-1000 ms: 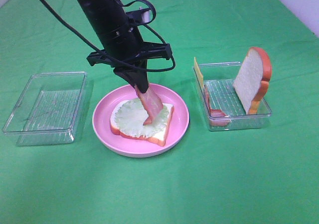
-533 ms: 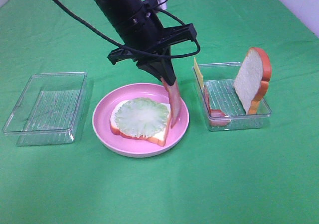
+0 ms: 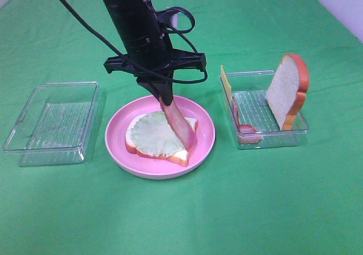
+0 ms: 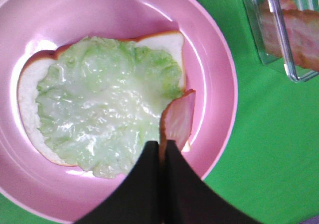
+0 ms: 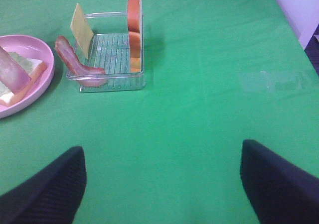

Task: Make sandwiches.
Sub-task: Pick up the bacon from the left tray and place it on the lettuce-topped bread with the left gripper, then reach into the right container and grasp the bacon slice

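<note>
A green cloth (image 3: 272, 209) covers the table. At its middle, a pink plate (image 3: 122, 153) holds a bread slice (image 3: 182, 159) topped with lettuce (image 3: 148, 135). The left gripper (image 3: 164, 99), pinched tight on a bacon strip (image 3: 180, 127), hangs it slanting onto the lettuce's right edge. The right gripper (image 5: 162, 184) is spread wide over bare cloth. On the right, a clear tray (image 3: 266, 136) holds an upright bread slice (image 3: 286, 90).

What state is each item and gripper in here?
left gripper: jaws shut on the held bacon strip
right gripper: jaws open, holding nothing
held bacon strip: slanted, lower end at the lettuce's edge
lettuce: flat on bottom bread slice, on pink plate
second bread slice: upright in the tray
cheese: upright against tray wall
spare bacon: lying in tray
</note>
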`<action>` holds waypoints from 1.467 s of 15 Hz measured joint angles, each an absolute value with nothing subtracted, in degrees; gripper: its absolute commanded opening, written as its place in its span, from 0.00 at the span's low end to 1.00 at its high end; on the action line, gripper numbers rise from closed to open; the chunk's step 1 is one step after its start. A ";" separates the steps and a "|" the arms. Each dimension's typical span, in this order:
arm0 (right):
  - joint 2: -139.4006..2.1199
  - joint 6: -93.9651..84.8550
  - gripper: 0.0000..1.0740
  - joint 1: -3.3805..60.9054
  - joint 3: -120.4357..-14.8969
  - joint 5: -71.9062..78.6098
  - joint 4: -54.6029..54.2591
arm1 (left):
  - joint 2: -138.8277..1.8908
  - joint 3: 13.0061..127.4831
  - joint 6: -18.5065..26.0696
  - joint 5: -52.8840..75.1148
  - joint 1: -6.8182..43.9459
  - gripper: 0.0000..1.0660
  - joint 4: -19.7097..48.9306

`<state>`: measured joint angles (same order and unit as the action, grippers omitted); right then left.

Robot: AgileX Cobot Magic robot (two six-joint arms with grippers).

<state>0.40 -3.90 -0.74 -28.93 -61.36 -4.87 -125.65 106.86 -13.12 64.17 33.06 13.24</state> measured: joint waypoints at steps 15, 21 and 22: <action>0.40 -3.90 0.74 -0.74 -28.93 -61.36 -4.87 | -127.71 106.86 -14.67 64.69 33.06 0.77 3.15; 0.40 -3.90 0.74 -0.74 -28.93 -61.36 -4.87 | -124.85 112.19 -13.92 69.10 33.06 0.88 2.29; 0.40 -3.90 0.74 -0.74 -28.93 -61.36 -4.87 | -122.56 112.41 -12.66 69.21 33.06 0.88 2.18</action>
